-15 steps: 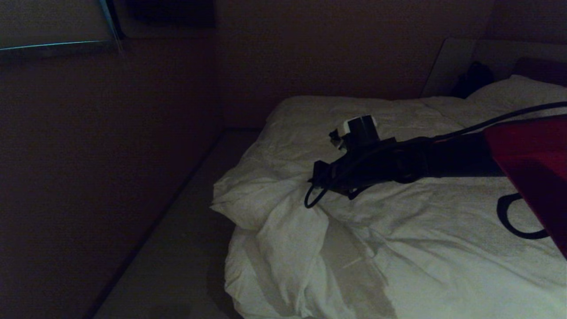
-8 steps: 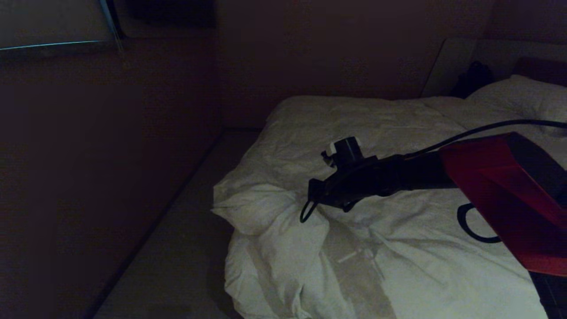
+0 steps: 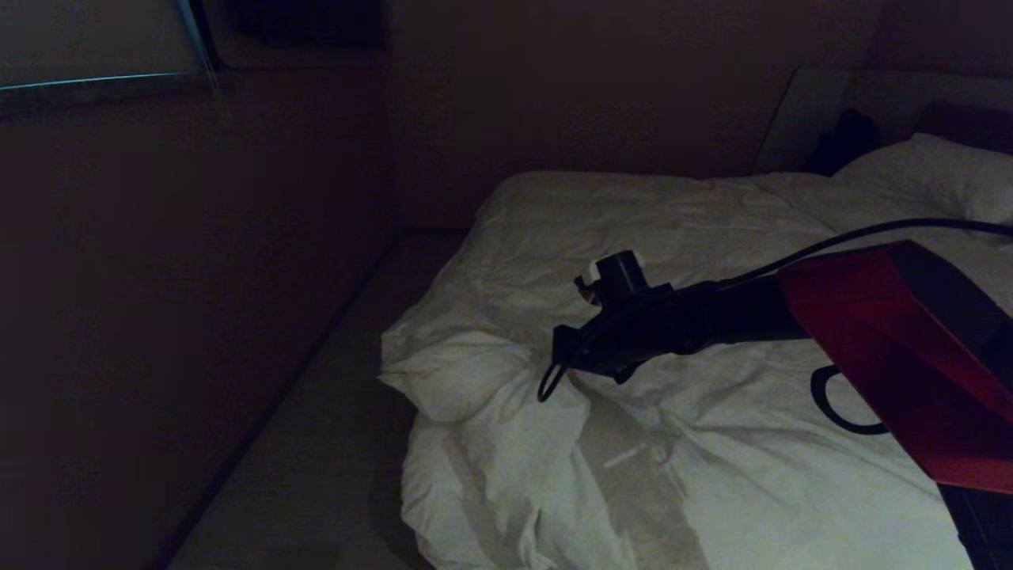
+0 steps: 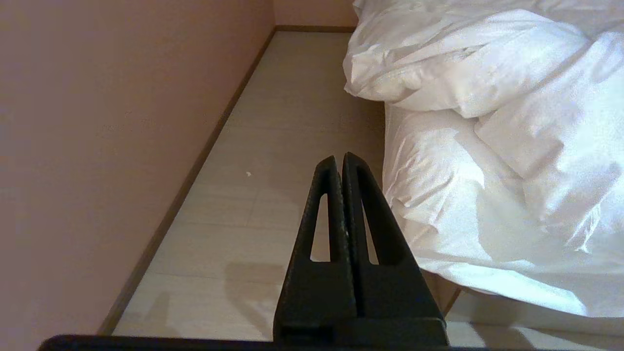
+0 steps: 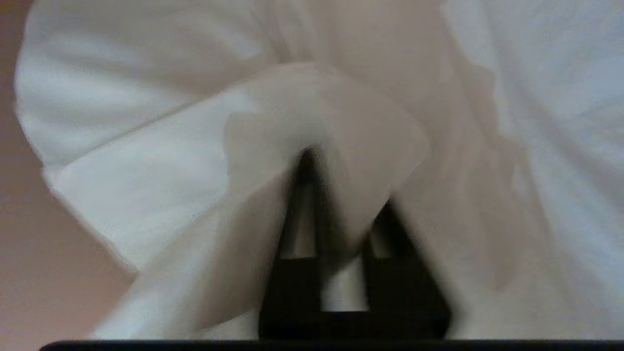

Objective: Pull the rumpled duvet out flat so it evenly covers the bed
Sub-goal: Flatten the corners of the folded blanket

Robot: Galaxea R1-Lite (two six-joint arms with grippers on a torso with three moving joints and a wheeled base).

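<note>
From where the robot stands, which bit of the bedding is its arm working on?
Start at the bed by the wall. At its near left corner the duvet bunches up. There the right gripper sits with cloth between its jaws, at the puffiest fold.

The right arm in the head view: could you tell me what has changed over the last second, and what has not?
The right arm has dropped lower over the duvet, carrying the right gripper down toward the bunched corner. A fold of duvet lies between its fingers, though whether they are letting go is unclear. The duvet's rumpled corner, the pillow and the left gripper, shut above the floor, stayed put.
</note>
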